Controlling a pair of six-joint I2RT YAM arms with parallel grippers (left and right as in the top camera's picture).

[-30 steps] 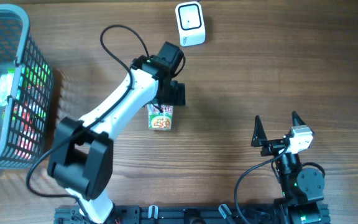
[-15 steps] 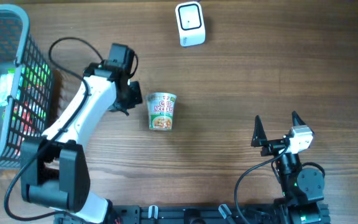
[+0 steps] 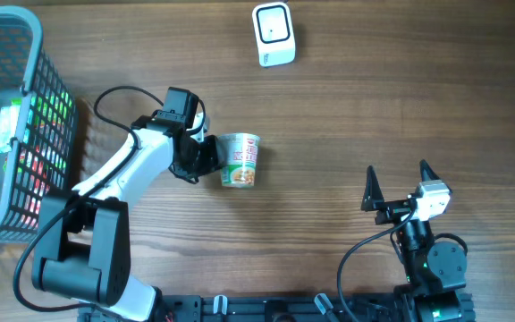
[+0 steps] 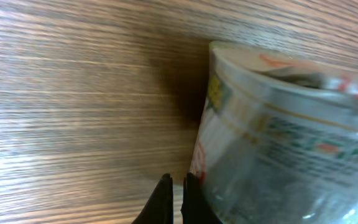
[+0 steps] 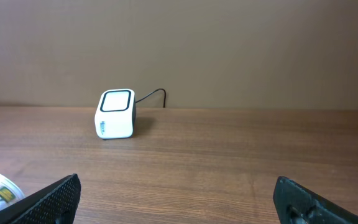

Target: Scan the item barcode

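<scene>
As I watched, the left gripper (image 3: pixel 209 158) sat pressed together beside the noodle cup (image 3: pixel 241 161) at centre; the right gripper (image 3: pixel 398 173), lower right, stood spread.

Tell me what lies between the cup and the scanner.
Nothing. In the overhead view, only bare table separates the cup and the scanner.

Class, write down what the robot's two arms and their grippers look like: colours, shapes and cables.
The left arm has white tubular links, black joints and a looping black cable. The left gripper has thin black fingers. The right arm is mostly black, with a white block at the wrist and a second cable. The right gripper has pointed, triangular black fingers.
</scene>
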